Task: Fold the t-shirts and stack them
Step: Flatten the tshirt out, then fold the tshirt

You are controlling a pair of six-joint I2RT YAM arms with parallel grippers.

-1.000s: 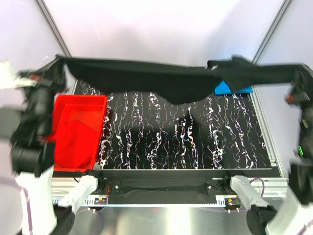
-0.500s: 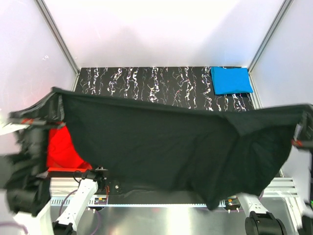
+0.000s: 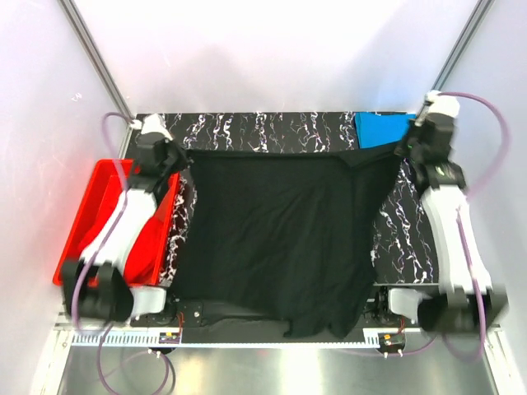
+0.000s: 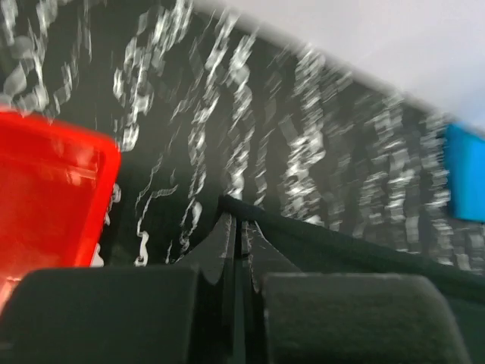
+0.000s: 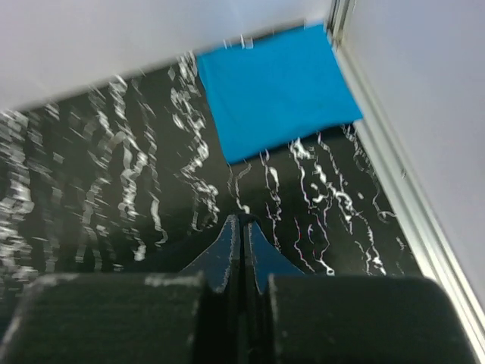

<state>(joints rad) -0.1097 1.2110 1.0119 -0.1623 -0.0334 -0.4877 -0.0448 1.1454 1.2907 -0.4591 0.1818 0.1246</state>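
Left gripper [image 3: 181, 158] and right gripper [image 3: 400, 153] stay pinched shut on the far corners of the plain black fabric t-shirt [image 3: 280, 239]. Half a second ago I had it stretched in the air. Now I am swinging it down over the black marbled table [image 3: 247, 127], its near hem over the edge, between the rigid red plastic tub [image 3: 82, 222] and the folded bright blue t-shirt [image 3: 383, 127].

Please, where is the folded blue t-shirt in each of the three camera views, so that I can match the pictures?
Top external: the blue t-shirt lies at the table's far right corner.
Left wrist: at the right edge of the picture, cut off by it.
Right wrist: upper centre, seen whole.
Shared landmark: the black, white-marbled tabletop beneath it.
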